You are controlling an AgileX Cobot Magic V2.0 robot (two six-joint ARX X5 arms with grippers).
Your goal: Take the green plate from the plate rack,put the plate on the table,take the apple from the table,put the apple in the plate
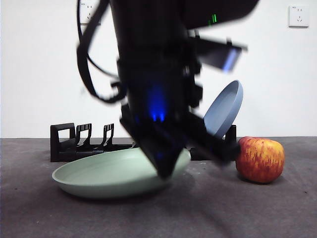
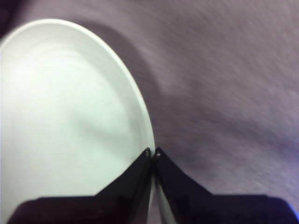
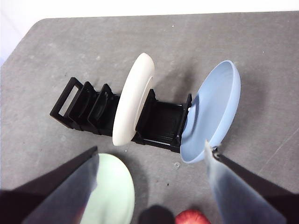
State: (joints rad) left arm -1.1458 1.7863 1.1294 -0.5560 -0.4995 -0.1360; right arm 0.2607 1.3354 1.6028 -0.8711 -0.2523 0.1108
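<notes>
Green plate (image 1: 106,176) tilted on the table (image 1: 257,213), in front of the plate rack (image 1: 81,144). Left gripper (image 2: 153,151) jaws pinched on its rim. Apple (image 1: 260,159) nearby (untouched). Right gripper (image 3: 152,156) overhead, jaws wide apart.

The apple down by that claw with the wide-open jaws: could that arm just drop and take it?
Probably yes. The right gripper hangs open above the apple, nothing covers it, and the green plate lies beside it, apart.
</notes>
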